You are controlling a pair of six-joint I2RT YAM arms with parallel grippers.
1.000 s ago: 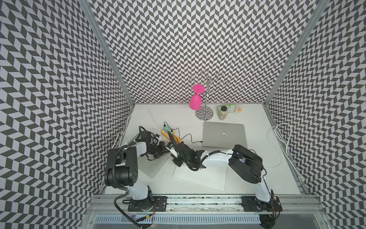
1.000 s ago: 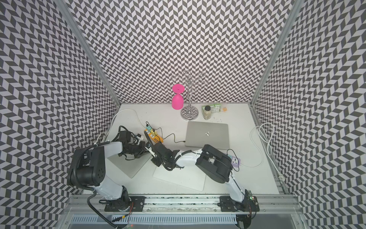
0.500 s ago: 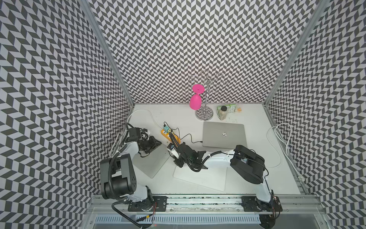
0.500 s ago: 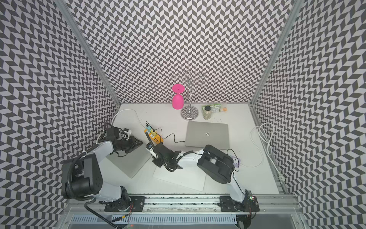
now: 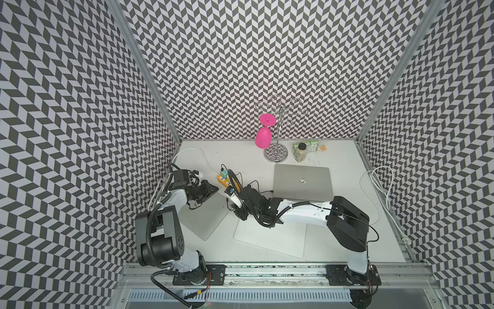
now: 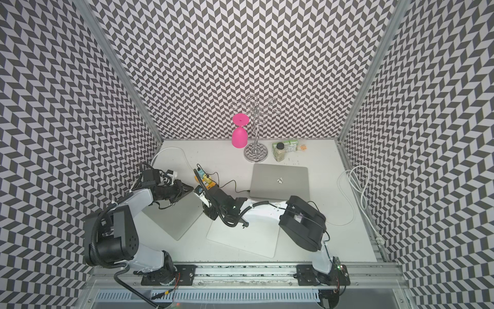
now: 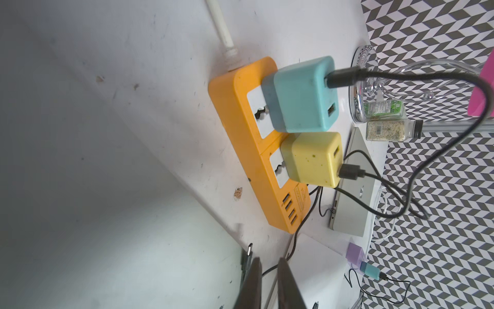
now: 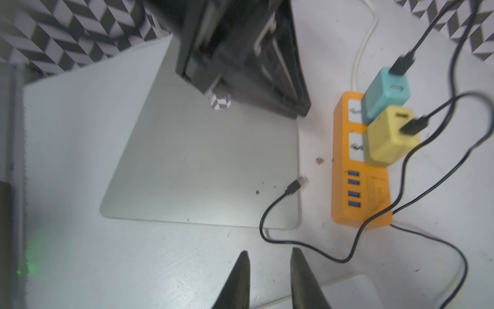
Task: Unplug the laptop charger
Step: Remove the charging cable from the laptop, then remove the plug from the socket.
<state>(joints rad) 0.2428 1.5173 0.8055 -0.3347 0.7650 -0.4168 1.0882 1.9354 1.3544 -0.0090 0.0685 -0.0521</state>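
Now left pincer [image 7: 268, 260], right pincer [image 8: 270, 251] ajar, empty; orange power strip [image 8: 358, 192] alongside.

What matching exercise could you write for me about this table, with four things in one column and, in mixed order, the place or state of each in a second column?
Things
1. teal cube-shaped plastic charger
2. yellow cube-shaped plastic charger
3. pink plastic wine glass
4. loose black cable plug

Places
A. hangs upside down on the chrome wire rack
B. in the orange plastic power strip, socket nearest its blue USB ports
C. lies free, in no socket
D. in the same strip, socket nearest its white cord

Pairs: 1-D, 2-B, 3-A, 4-C
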